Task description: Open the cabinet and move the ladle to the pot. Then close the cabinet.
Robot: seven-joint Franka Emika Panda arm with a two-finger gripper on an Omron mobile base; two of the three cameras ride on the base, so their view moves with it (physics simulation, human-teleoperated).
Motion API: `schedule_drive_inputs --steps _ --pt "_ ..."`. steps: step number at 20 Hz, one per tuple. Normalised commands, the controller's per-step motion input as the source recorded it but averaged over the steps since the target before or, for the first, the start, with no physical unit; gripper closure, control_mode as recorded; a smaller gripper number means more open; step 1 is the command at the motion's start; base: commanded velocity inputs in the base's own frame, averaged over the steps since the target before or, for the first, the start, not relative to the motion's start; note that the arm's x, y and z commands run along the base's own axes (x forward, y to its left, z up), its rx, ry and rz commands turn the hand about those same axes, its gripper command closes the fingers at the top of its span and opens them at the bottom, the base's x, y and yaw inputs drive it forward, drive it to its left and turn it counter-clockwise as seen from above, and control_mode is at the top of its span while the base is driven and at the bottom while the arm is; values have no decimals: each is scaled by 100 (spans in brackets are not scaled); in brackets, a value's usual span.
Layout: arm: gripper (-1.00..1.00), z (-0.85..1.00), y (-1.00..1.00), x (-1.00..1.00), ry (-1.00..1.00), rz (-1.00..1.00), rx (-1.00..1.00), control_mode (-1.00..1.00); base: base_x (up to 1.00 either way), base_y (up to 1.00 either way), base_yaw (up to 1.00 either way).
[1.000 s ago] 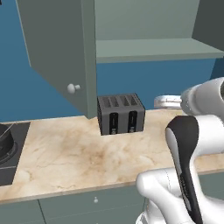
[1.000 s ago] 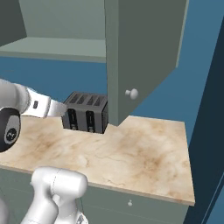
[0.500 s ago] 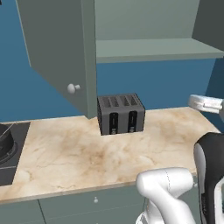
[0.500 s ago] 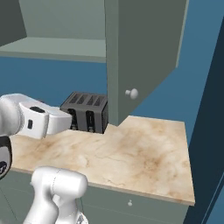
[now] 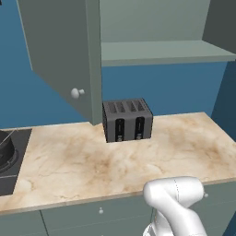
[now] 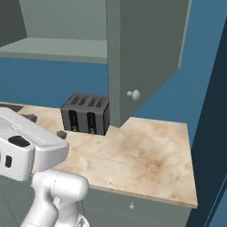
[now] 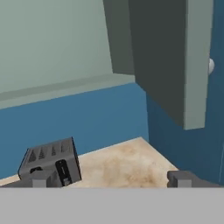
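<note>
Above the marble counter [image 5: 69,161], the cabinet [image 5: 64,50] is seen with both doors swung wide. The jaws [image 7: 111,179] are spread and grasp nothing, a dark toaster [image 5: 127,120] beyond them.

Cabinet [image 5: 69,55] doors stand open; left door swung out, white knob [image 5: 76,93] facing left. Shelf [image 5: 161,50] visible inside. Dark four-slot toaster [image 5: 127,120] sits on the marble bench [image 5: 115,161], far side, just right of the door's lower edge. Pot [image 5: 6,148] partly in frame at the left edge.
</note>
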Motion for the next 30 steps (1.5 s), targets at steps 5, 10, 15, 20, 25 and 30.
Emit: schedule_drive_inputs --steps 5,10,15,20,25,30 --pt "-100 2 -22 -59 -6 -1 5 -100 0 0 0" --pt "-100 0 -36 16 -12 0 9 -100 0 0 0" --pt "-100 0 -26 19 -23 0 9 -100 0 0 0" --pt "-100 0 -27 24 -26 0 12 -100 0 0 0" --pt "-100 4 -40 12 -14 0 22 -100 0 0 0" --pt "-100 11 -47 -1 -7 0 28 -100 0 0 0"
